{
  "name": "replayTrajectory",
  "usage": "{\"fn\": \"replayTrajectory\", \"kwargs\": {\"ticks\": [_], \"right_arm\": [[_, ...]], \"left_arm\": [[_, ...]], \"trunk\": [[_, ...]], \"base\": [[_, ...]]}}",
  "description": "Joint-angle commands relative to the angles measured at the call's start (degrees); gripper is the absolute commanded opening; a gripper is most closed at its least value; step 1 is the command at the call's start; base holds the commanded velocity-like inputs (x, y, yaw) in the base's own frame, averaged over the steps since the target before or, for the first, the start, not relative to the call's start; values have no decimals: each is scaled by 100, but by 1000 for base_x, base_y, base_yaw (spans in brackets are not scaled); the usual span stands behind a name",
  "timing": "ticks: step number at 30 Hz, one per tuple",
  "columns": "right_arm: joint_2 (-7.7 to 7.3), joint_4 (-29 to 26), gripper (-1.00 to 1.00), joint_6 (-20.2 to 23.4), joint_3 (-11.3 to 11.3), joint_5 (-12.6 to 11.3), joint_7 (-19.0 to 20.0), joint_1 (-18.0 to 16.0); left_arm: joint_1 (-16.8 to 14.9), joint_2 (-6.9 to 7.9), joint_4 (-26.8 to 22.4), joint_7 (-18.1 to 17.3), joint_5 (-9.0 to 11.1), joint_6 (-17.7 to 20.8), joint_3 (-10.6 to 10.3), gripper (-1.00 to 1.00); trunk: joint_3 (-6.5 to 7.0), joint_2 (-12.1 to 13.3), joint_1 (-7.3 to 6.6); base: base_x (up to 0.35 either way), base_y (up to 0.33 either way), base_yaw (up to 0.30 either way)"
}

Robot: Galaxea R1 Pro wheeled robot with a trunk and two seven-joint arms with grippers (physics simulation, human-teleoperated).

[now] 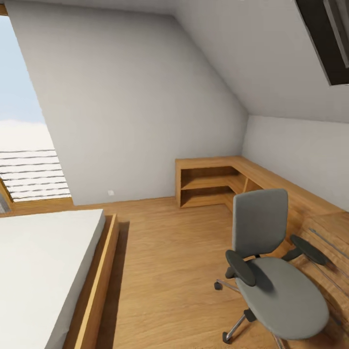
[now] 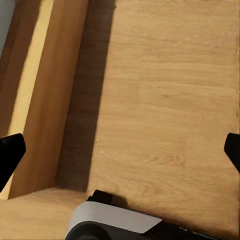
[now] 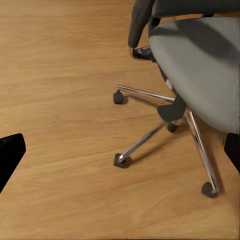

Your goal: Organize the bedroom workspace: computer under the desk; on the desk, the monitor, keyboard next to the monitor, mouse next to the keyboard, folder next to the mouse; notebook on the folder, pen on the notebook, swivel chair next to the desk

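The swivel chair (image 1: 271,271) stands at the lower right of the head view, in the bedroom with its sloped grey ceiling. It has a grey backrest, black armrests and a chrome star base, and the seat top looks bare grey. The right wrist view shows the swivel chair's seat (image 3: 200,65) and castors close by, beyond my right gripper (image 3: 120,150), which is open with nothing between its black fingertips (image 3: 10,155). My left gripper (image 2: 120,150) is also open and empty, hanging over the light wood floor.
A bed (image 1: 43,271) with a wood frame (image 1: 97,281) fills the lower left, and the bed frame (image 2: 45,100) runs beside my left gripper. A low wood shelf unit (image 1: 213,182) lines the far wall and continues along the right behind the chair. Bare floor (image 1: 165,271) lies between bed and chair.
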Motion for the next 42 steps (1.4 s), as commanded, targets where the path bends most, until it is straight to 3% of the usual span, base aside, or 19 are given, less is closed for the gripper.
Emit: {"fn": "replayTrajectory", "kwargs": {"ticks": [1,5,8,11,14,19,27,42], "right_arm": [[-1,-15,100,-13,47,12,-53,-7],[-23,-267,100,-40,59,46,-49,-10],[-82,-519,100,-38,59,100,-50,-29],[-99,-563,100,-22,55,109,-51,-35],[-108,-556,100,-25,59,105,-57,-38],[-92,-362,100,20,75,101,-54,-39],[-97,-248,100,44,43,77,-61,-39],[-73,-229,100,47,54,68,-69,-39]], "left_arm": [[-2,87,-291,52,38,28,-47,100],[-40,227,-864,46,57,450,-36,100],[-69,247,-950,5,55,607,-22,100],[-75,251,-759,-5,46,372,-25,100],[-78,255,-301,-9,34,-140,-30,100],[-79,256,-20,-8,32,-530,-34,100],[-79,256,64,12,40,-627,-29,100],[-79,247,73,9,39,-644,-52,100]], "trunk": [[-8,-6,1],[-8,-6,1],[-8,-6,1],[-8,-6,1],[-8,-6,1],[-8,-6,1],[-8,-6,1],[-24,-6,1]], "base": [[0,0,-263],[0,0,-248],[0,0,-120],[0,0,-39],[0,0,-15],[109,0,-5],[293,0,94],[293,0,258]]}}
